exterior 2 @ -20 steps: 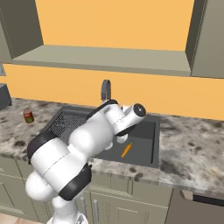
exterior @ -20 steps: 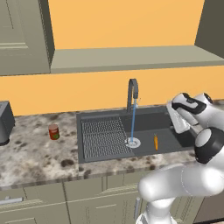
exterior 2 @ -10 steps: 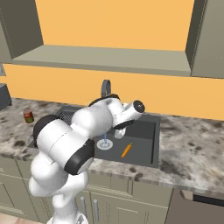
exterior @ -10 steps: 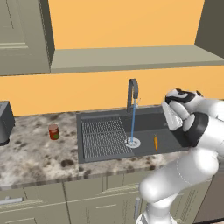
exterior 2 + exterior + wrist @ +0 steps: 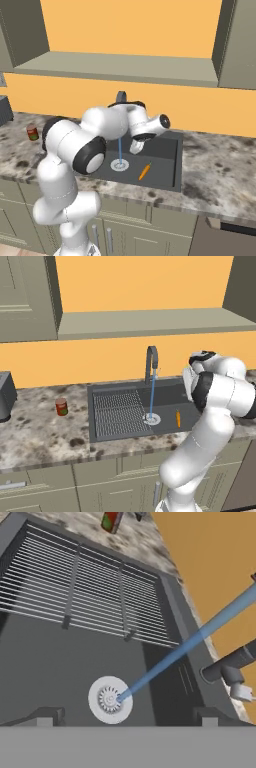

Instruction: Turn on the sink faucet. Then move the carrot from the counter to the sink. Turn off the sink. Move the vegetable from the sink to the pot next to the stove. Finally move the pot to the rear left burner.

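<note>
I see the sink faucet running, a blue stream falling onto the round drain in the sink. The carrot lies on the basin floor just right of the drain, near the front wall. My gripper hangs over the right part of the basin, jaws wide apart, holding nothing. Ribbed drainer fills the left half. Red can stands on the counter, left of the sink.
</note>
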Tool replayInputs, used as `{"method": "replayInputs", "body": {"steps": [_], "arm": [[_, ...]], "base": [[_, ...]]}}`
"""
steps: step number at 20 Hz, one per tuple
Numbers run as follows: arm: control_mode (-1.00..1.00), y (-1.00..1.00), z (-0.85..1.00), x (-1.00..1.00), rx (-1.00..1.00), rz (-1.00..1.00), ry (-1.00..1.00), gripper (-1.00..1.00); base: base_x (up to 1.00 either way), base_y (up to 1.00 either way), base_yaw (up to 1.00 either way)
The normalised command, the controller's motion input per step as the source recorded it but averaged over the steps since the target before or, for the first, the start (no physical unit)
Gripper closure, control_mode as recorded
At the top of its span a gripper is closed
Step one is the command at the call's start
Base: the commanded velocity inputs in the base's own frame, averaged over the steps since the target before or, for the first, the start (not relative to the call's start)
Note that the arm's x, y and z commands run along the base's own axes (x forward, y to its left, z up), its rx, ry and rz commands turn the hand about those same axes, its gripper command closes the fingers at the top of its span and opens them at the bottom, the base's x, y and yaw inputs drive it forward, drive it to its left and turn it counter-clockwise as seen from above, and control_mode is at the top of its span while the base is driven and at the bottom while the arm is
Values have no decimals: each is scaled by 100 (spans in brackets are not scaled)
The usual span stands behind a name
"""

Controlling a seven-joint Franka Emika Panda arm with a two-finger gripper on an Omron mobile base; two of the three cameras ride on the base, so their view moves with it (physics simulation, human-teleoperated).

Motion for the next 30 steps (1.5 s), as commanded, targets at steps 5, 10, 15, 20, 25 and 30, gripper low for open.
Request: {"method": "replayInputs", "body": {"steps": [5, 10, 15, 20, 25, 30], "arm": [[-100, 0, 0, 41, 19, -1, 3, -100], [-100, 0, 0, 39, 11, -1, 2, -100], [-100, 1, 0, 38, 10, -2, 5, -100], [-100, 28, 0, 31, 5, -7, 4, -100], [-100, 50, 0, 27, 2, -11, 5, -100], [-100, 19, 0, 33, 3, -11, 8, -100]], "base": [[0, 0, 0], [0, 0, 0], [0, 0, 0], [0, 0, 0], [0, 0, 0], [0, 0, 0]]}}
